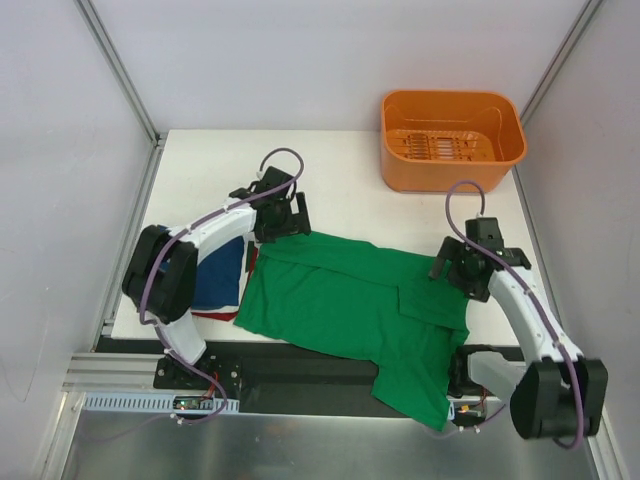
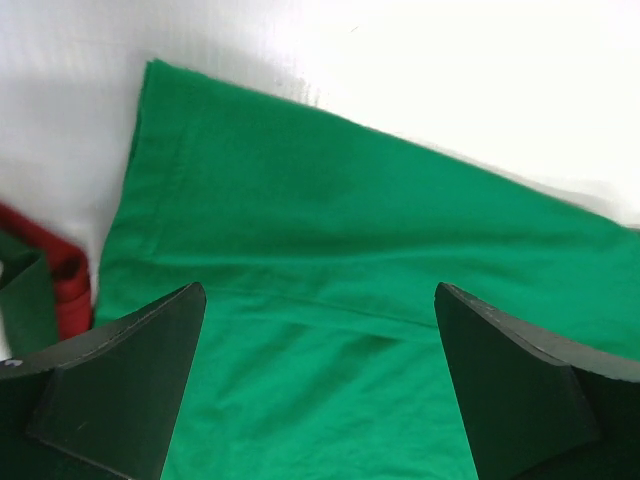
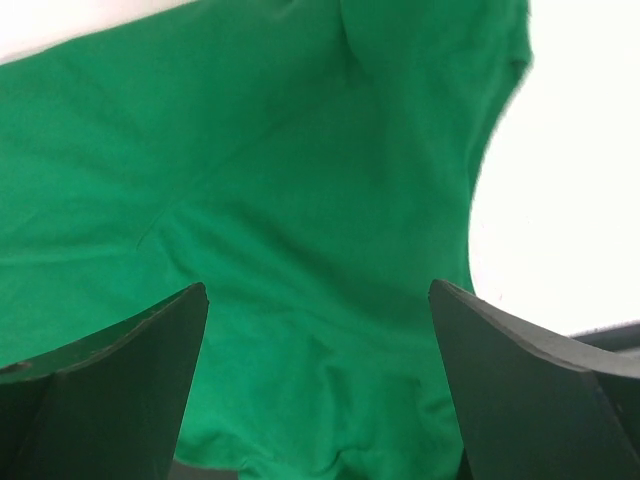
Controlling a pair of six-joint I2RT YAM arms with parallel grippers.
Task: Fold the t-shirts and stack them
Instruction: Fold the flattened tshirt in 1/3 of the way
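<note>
Cloth first: found the green t-shirt (image 1: 340,300) spread across the middle of the white table (image 1: 350,180), mostly flat, with soft wrinkles and one fold toward its right side. Saw its near right part hanging over the front edge of the table, close to the base of the right arm. Found the left gripper (image 1: 283,228) at the far left corner of this shirt, jaws wide apart and nothing between them. Confirmed this from the left wrist view: only green cloth and its seamed edge below the two dark fingers (image 2: 130,380), white table beyond. Found the right gripper (image 1: 460,275) at the right side of the same shirt, near the sleeve, also spread wide and holding nothing. Saw from the right wrist view only green cloth under the fingers, with bare table to the right. For both grippers the fingertips hung above the cloth without touching it. Noticed a navy t-shirt (image 1: 218,280) at the left, partly hidden under the left arm, just beside the green one. Saw a red t-shirt (image 1: 215,315) only as a thin edge under the navy one. Found an orange basket (image 1: 450,170) at the far right corner of the table, well apart from the shirts.
</note>
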